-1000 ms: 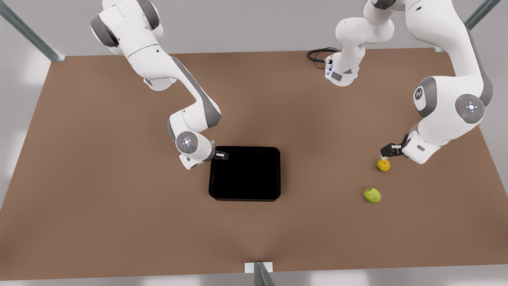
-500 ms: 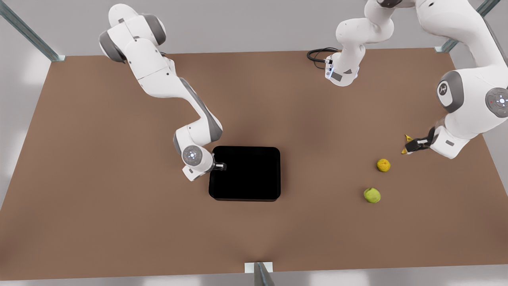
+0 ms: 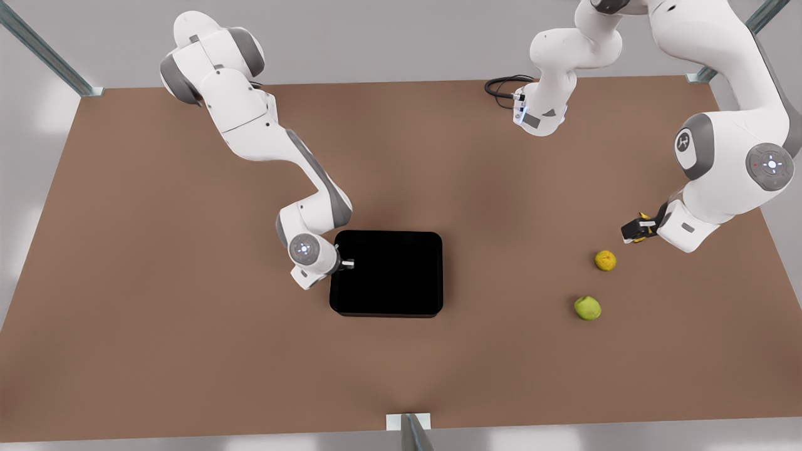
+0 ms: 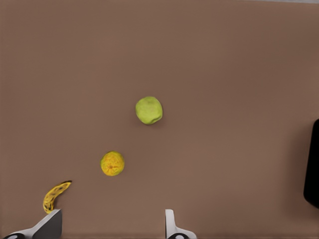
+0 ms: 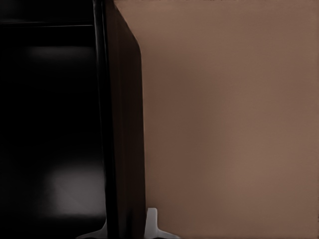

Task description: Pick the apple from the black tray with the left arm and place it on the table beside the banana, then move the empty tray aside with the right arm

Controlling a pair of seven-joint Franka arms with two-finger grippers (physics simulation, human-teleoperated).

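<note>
Your left wrist view shows the banana (image 4: 55, 195) lying just beside one finger of the spread, empty left claw (image 4: 112, 226); the front view hides most of it behind the claw. The apple (image 3: 588, 307) sits on the brown surface (image 3: 188, 326), past the orange fruit (image 3: 605, 260). Your right claw (image 3: 346, 264) grips the black tray (image 3: 388, 275) rim, arm bent low.

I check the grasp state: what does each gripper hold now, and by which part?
Right gripper pinches the tray by its rim wall on the front view's left side. Left gripper, open near the banana, holds nothing.
</note>
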